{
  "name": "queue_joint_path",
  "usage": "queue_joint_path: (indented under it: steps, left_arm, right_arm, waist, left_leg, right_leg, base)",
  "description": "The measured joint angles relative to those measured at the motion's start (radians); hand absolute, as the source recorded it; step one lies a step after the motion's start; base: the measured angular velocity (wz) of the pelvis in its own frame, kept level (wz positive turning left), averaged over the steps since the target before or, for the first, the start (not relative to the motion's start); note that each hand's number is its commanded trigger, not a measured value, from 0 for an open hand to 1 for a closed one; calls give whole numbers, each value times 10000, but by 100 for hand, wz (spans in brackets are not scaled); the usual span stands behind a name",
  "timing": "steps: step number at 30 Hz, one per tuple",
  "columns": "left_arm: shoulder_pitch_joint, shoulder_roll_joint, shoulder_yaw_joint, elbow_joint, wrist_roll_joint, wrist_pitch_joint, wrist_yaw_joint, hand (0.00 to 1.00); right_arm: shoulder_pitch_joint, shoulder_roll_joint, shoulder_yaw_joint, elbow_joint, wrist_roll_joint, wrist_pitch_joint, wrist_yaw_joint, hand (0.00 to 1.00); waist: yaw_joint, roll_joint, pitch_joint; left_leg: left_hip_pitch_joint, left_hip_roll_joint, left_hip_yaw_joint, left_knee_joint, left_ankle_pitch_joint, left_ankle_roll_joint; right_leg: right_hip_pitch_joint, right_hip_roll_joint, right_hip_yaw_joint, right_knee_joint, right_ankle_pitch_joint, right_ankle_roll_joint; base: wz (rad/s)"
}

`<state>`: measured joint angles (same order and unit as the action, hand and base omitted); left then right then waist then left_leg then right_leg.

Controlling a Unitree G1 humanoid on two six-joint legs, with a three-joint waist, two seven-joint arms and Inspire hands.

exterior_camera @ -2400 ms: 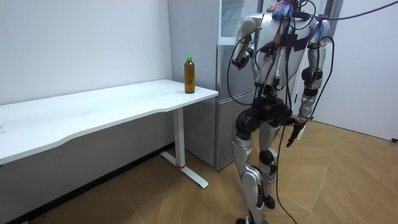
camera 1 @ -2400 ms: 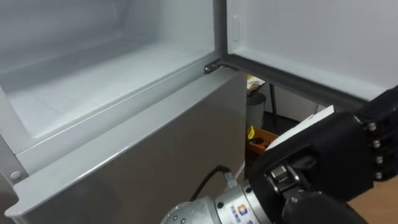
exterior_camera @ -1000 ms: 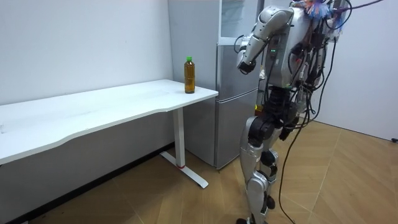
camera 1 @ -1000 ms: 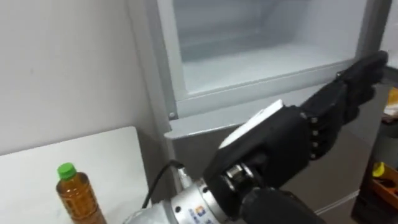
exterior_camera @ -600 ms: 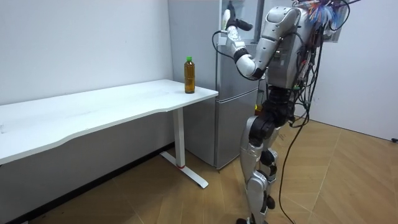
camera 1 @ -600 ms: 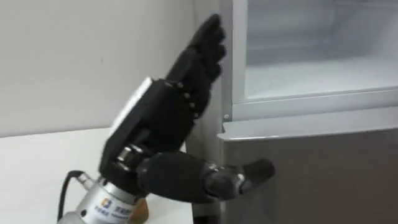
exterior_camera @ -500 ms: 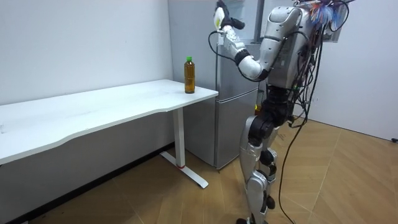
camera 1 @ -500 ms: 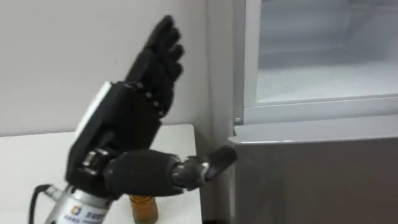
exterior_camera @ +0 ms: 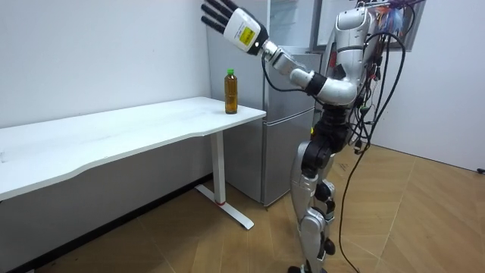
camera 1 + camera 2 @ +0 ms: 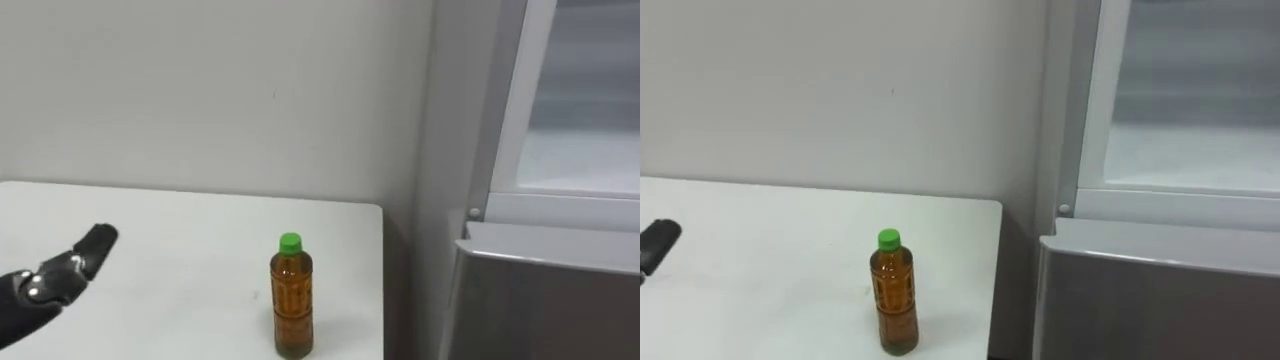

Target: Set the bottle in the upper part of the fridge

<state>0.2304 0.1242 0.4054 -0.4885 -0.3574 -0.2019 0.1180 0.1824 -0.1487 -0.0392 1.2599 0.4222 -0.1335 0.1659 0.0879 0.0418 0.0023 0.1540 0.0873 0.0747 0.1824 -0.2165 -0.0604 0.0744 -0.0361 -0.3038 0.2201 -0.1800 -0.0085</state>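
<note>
Fingers: the left hand (image 9: 233,24) is held high above the table's fridge end; its fingers (image 9: 214,10) are straight and spread, and nothing is gripped. A dark fingertip is seen at the lower left edge of the eye views.
Fridge (image 9: 282,129): grey; the upper compartment (image 10: 575,150) is found open with a pale interior, and the lower door (image 10: 545,305) is shut.
Table (image 10: 150,250): white, set against the wall, just beside the fridge.
Bottle (image 10: 291,300): upright on the table near its fridge-side corner, with amber contents and a green cap, well apart from the hand.
</note>
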Motion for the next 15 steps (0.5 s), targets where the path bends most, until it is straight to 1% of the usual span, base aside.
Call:
queue_joint_path:
  steps: [1, 3, 4, 5, 6, 7, 8, 9, 10, 11, 12, 13, 14, 15]
  left_arm:
    - [64, 0, 40, 156, 44, 0, 136, 0]
    - [318, -1, 115, 631, 114, 1, 824, 0]
    - [374, 0, 116, 776, 118, -32, 987, 0]
    - [559, -1, 145, 1162, 115, -105, 1244, 0]
    - [774, -2, 151, 1667, 76, -126, 1455, 0]
    - [864, -4, 150, 1964, -12, -126, 1548, 0]
    - [1013, -18, 141, 2546, -100, -125, 1711, 0]
    - [1173, -50, 94, 3052, -440, -127, 1864, 0]
    - [1243, -75, 49, 3317, -530, -136, 1920, 0]
    - [1391, -88, -134, 4035, -714, -203, 2031, 0]
    - [1513, -144, -225, 4782, -806, -205, 2069, 0]
    - [1577, -192, -246, 5143, -852, -205, 2073, 0]
    - [1704, -284, -314, 5879, -972, -205, 2100, 0]
    - [1830, -312, -487, 6576, -1213, -208, 2152, 0]
  right_arm:
    - [44, 6, -60, -110, -6, 19, 0, 0]
    - [349, 46, -387, -398, -1, 37, 9, 0]
    - [432, 52, -450, -515, -1, 34, 2, 0]
    - [554, 48, -588, -610, 16, 35, -19, 0]
    - [660, 27, -643, -663, 73, 34, -39, 0]
    - [728, 26, -646, -723, 110, 34, -41, 0]
    - [812, 40, -648, -877, 180, 34, -45, 0]
    - [885, 53, -661, -996, 171, 32, -34, 0]
    - [907, 53, -687, -1003, 153, 38, -30, 0]
    - [912, 52, -712, -1012, 146, 40, -29, 0]
    - [916, 62, -711, -1000, 147, 49, -27, 0]
    - [917, 71, -712, -997, 153, 50, -25, 0]
    - [945, 102, -711, -997, 201, 50, -13, 0]
    - [962, 123, -731, -1001, 222, 50, 4, 0]
  waist:
    - [-7, -63, -8]
    - [-36, -43, -4]
    - [-33, 3, 15]
    - [4, -7, 16]
    - [-1, 36, -7]
    - [1, 28, -9]
    - [-9, 30, -19]
    - [-39, 54, -5]
    - [-42, 43, -11]
    - [-29, 36, -12]
    - [-14, 34, -12]
    - [-11, 10, -14]
    - [-16, -9, -11]
    - [-22, -56, -7]
  left_leg:
    - [-10, -2, -33, -1, 0, 0]
    - [-27, -3, -96, 4, 0, 0]
    - [-23, -1, -98, 11, 0, 0]
    - [-26, -1, -97, 29, 0, -1]
    - [-11, -1, -98, 42, 0, 0]
    - [-5, -1, -98, 44, 0, -1]
    - [-5, 0, -98, 46, 0, -1]
    - [-10, 4, -98, 47, 0, -1]
    - [-4, 5, -98, 47, 0, -1]
    - [41, 3, -97, 44, -1, -1]
    - [113, -1, -95, 41, -1, -2]
    - [147, -2, -92, 36, -2, -2]
    - [172, -3, -81, 36, -2, -2]
    - [169, -1, -75, 42, -2, -2]
  right_leg:
    - [-16, -6, -10, 2, -20, -2]
    - [-50, -12, -48, 30, -66, -13]
    - [-53, -10, -47, 25, -72, -18]
    - [-54, -13, -52, 18, -75, -21]
    - [-40, -11, -40, 20, -75, -23]
    - [-25, -9, -39, 20, -75, -23]
    - [0, -6, -72, 20, -74, -25]
    - [24, -4, -99, 1, -74, -25]
    - [39, -5, -92, 4, -75, -25]
    - [87, -14, -76, 6, -87, -24]
    - [148, -18, -57, 17, -113, -18]
    - [173, -21, -51, 33, -131, -20]
    - [201, -31, -62, 49, -152, -26]
    - [213, -32, -80, 47, -159, -29]
  base:
    - [8]
    - [6]
    - [0]
    - [0]
    - [0]
    - [-3]
    - [0]
    - [4]
    - [6]
    - [0]
    - [0]
    - [0]
    - [0]
    - [4]
